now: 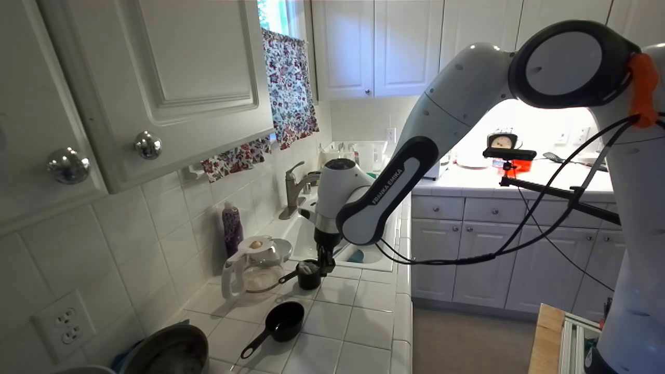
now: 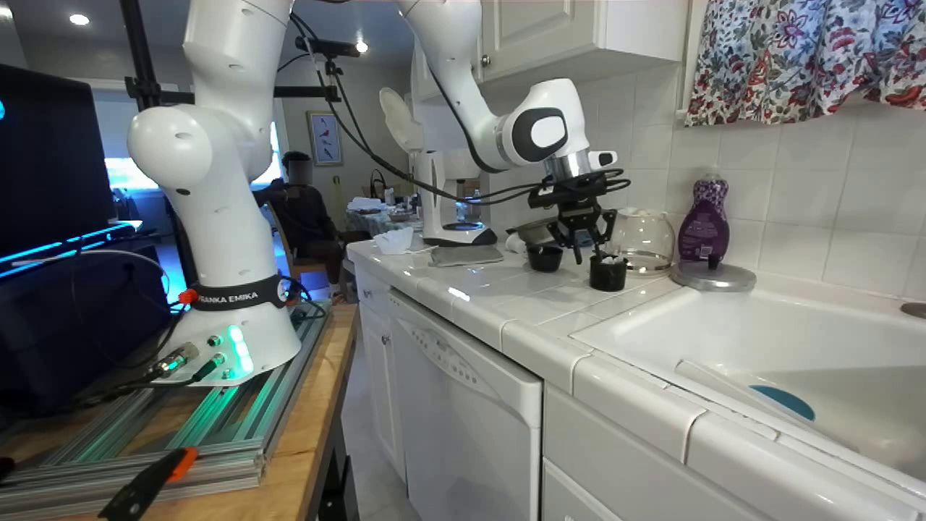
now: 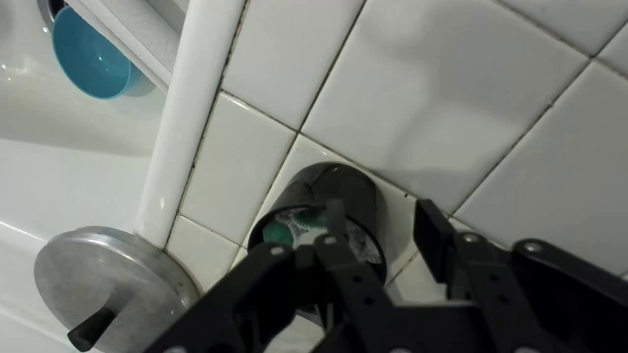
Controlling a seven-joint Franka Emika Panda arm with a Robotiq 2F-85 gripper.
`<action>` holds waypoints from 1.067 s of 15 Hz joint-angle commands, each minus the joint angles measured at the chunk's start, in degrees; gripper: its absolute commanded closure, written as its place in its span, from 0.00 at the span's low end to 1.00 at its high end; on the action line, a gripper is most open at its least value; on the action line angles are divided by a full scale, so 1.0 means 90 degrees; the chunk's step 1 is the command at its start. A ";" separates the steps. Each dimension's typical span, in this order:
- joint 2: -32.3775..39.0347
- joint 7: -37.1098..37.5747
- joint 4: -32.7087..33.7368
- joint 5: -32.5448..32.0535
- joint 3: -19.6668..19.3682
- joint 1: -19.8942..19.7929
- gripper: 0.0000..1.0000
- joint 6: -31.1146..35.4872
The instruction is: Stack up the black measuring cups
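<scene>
In an exterior view, the filled black measuring cup point(image 1: 310, 282) stood upright on the white-tiled table point(image 1: 363, 358), near the sink point(image 1: 371, 267). Its straight handle extended toward the glass coffee carafe point(image 1: 262, 274). The other black measuring cup point(image 1: 284, 323) stood upright farther from the sink, apart from the filled cup, with its handle directed away from the sink. The pincer point(image 1: 326, 267) pointed downward at the filled cup.

In an exterior view, the two fingers point(image 2: 577, 251) of the pincer were spread, with a gap between the tips. One tip was located at the rim of the filled cup. The other cup stood on the side toward the white coffee maker point(image 2: 452, 236). A purple soap bottle point(image 2: 704, 224) stood upright beside the carafe; a metal lid point(image 2: 712, 277) with a black knob lay at the corner of the sink.

In the wrist view, the fingers stood apart. One overlapped the mouth of the filled cup; the other was positioned over the tile outside its wall. Contact with the cup could not be determined. Green and whitish material point(image 3: 287, 229), not identifiable, was inside the filled cup. A blue bowl point(image 3: 91, 59) lay in the sink.
</scene>
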 commanded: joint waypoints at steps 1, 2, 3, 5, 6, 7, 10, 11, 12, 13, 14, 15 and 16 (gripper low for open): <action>0.0020 -0.0420 0.0120 0.0093 0.0107 -0.0015 0.26 0.0008; 0.0036 -0.0419 0.0179 0.0028 0.0074 0.0049 0.20 0.0002; 0.0058 -0.0490 0.0237 0.0042 0.0097 0.0063 0.12 -0.0012; 0.0147 -0.0636 0.0363 0.0144 0.0167 0.0056 0.04 -0.0055; 0.0181 -0.0675 0.0406 0.0166 0.0190 0.0059 0.06 -0.0069; 0.0216 -0.0727 0.0451 0.0200 0.0226 0.0048 0.12 -0.0080; 0.0320 -0.0785 0.0531 0.0258 0.0292 0.0035 0.39 -0.0121; 0.0355 -0.0779 0.0550 0.0258 0.0295 0.0040 0.46 -0.0125; 0.0379 -0.0763 0.0557 0.0256 0.0298 0.0046 0.55 -0.0126; 0.0410 -0.0755 0.0576 0.0254 0.0302 0.0045 0.61 -0.0130; 0.0435 -0.0752 0.0582 0.0256 0.0306 0.0037 0.69 -0.0123; 0.0454 -0.0746 0.0576 0.0271 0.0313 0.0025 0.75 -0.0113; 0.0468 -0.0722 0.0575 0.0252 0.0297 0.0036 0.81 -0.0104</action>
